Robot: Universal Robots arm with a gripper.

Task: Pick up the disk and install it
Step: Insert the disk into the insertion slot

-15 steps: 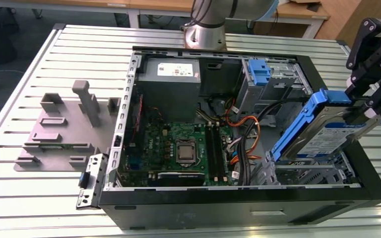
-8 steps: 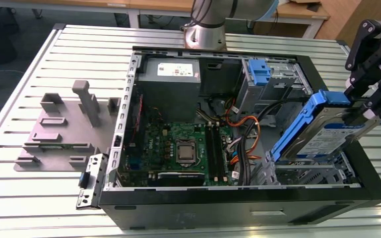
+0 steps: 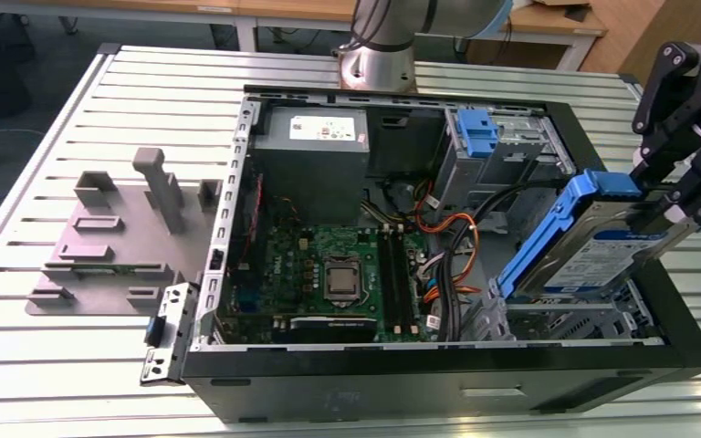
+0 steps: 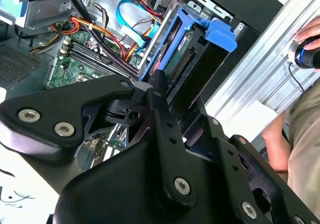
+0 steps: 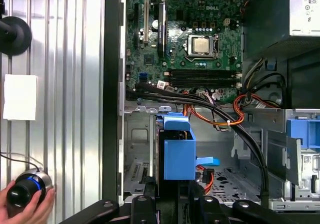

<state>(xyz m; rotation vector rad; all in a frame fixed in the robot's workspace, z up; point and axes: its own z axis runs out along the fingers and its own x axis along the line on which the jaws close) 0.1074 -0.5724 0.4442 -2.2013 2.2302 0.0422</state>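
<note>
The black two-finger gripper (image 3: pixel 664 203) has its fingers closed on the upper end of the disk (image 3: pixel 604 260), a flat silver hard drive with a blue-and-white label in a blue plastic carrier frame; the disk hangs tilted over the bare metal drive bay (image 3: pixel 570 319) of the open black computer case (image 3: pixel 448 388), at the exterior view's right of the green motherboard (image 3: pixel 326 274); whether it touches the bay I cannot tell; in the first wrist view a person's hand (image 5: pixel 35 211) grips a black knob (image 5: pixel 22 191) on the slatted metal table (image 5: pixel 65 84).
</note>
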